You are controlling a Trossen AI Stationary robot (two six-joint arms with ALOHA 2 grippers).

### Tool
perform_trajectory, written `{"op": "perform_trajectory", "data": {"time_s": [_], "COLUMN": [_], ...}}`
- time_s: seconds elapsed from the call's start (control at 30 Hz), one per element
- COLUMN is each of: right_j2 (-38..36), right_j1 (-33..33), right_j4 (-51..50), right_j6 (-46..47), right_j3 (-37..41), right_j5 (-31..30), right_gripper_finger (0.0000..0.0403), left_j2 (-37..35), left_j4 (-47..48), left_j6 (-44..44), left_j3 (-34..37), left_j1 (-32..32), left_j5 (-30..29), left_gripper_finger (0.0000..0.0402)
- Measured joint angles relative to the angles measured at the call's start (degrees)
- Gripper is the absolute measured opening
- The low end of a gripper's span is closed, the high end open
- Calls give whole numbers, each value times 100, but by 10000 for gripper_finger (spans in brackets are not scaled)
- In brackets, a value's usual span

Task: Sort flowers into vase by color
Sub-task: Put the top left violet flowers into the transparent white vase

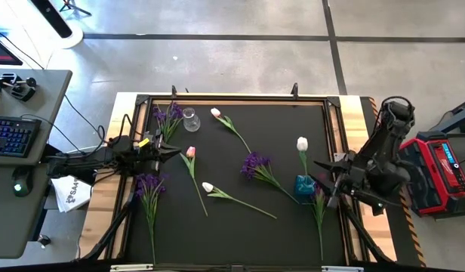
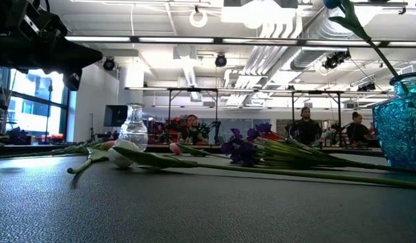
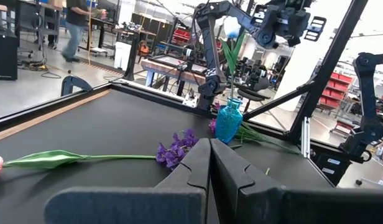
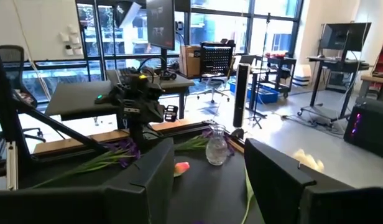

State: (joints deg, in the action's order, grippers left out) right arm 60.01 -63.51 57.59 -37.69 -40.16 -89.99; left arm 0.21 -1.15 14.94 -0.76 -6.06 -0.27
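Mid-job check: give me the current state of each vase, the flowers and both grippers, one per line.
Blue vase: upright, holds a white tulip.
Clear vase: upright, empty.
Purple spray: lying flat mid-mat.
Pink tulip: lying flat.
Left gripper: shut, empty.
Right gripper: open, by the blue vase.

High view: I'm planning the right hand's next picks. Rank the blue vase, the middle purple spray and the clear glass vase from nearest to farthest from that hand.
1. Blue vase: just beside the right hand, on its inner side.
2. Middle purple spray: mid-table, further toward the left arm.
3. Clear glass vase: far across, at the table's top-left part, near the left hand.
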Motion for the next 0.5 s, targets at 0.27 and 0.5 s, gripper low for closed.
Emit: {"op": "perform_trajectory", "data": {"time_s": [0.27, 0.5], "right_j2": [6, 317], "right_j1": [43, 940], "right_j4": [-2502, -4448], "right_j6": [2012, 4176], "right_j3": [-504, -900], "right_j5": [1655, 4217], "right_gripper_finger": [181, 181], "left_j2": [2, 1], "left_j4": [0, -2], "left_j6": [0, -2], "left_j3": [0, 0], "left_j1": [0, 0], "left_j5": [0, -8], "left_gripper_finger": [0, 0]}}
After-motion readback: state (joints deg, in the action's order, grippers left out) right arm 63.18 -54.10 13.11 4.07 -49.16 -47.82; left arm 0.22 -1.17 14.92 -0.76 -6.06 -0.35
